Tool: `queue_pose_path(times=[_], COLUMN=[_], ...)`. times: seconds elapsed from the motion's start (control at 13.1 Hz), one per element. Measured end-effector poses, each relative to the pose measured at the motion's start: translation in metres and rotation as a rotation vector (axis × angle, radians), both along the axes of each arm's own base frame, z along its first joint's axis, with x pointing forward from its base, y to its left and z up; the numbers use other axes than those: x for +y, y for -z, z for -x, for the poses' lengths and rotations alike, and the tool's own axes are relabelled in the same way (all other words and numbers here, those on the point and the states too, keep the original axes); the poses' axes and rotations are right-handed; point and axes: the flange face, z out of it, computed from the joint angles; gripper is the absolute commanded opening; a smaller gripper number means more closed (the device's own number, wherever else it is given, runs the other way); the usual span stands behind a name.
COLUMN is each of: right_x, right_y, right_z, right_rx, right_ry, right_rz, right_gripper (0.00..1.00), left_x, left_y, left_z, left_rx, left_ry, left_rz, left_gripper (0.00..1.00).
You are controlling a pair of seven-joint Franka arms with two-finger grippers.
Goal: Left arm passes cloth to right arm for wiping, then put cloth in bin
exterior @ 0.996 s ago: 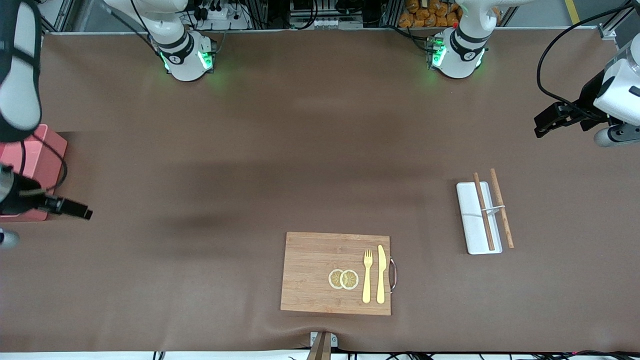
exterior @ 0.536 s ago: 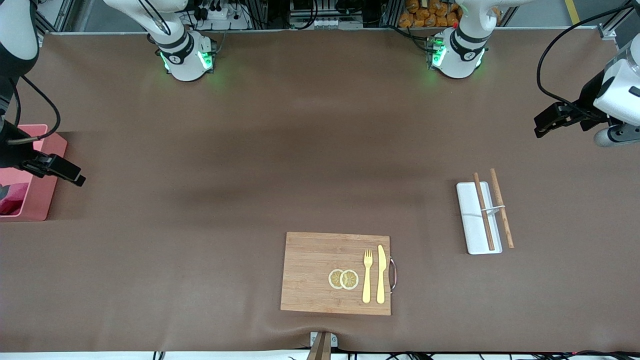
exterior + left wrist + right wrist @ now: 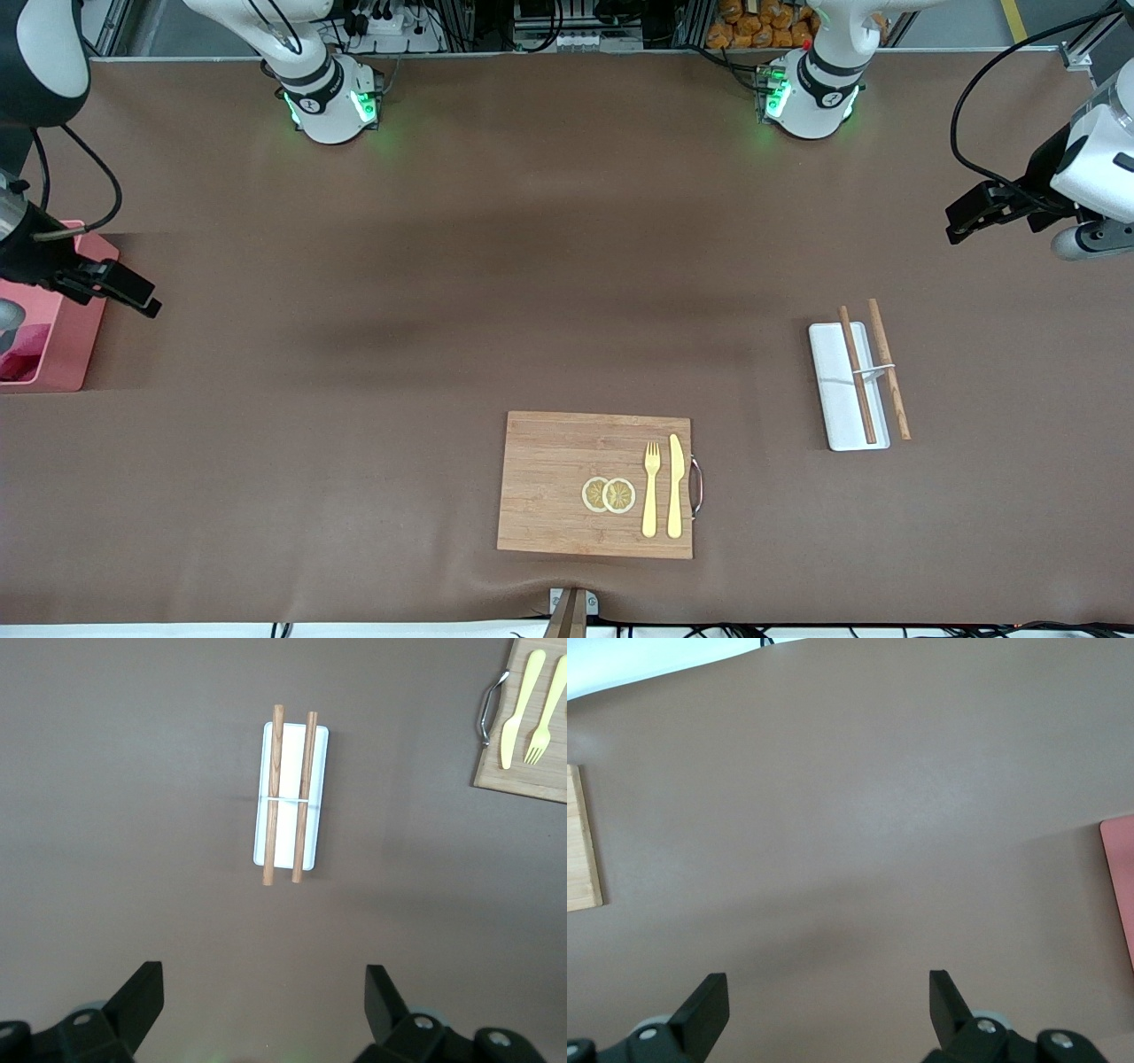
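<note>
Both grippers stand open and empty. Up in the air at the right arm's end of the table, the right gripper [image 3: 824, 1014] hangs over bare brown table just beside the pink rectangular plastic bin [image 3: 66, 341], its black fingers [image 3: 704, 1005] spread wide. The small magenta-red cloth [image 3: 25, 350] lies inside that bin, only partly visible at the picture's edge. At the other end of the table, the left gripper [image 3: 264, 1005] waits in the air, fingers apart, over the table near a white rectangular tray [image 3: 837, 390] that carries two brown wooden chopsticks [image 3: 858, 377]. A rectangular wooden board [image 3: 554, 483] lies nearest the front camera, holding two round lemon slices [image 3: 609, 494], a yellow fork [image 3: 651, 487] and a yellow knife [image 3: 676, 486] side by side.
</note>
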Motion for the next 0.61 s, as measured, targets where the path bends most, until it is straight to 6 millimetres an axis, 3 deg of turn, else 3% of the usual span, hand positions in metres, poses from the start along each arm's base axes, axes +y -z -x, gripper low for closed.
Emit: queue_pose_path(times=[0.23,0.61], right_x=[0.002,0.016], right_y=[-0.007,-0.008], right_z=[0.015,0.017], right_rx=[-0.007,-0.011], right_ry=[-0.002,-0.026], right_rz=[0.002,0.003], right_gripper=[1.00,1.00], left_x=[-0.002,-0.002], left_y=[-0.007,-0.013], left_z=[0.001,0.002], left_rx=[-0.008,-0.011], left_ry=[0.003,0.003], left_rz=[0.001,0.001], left_gripper=[1.00,1.00])
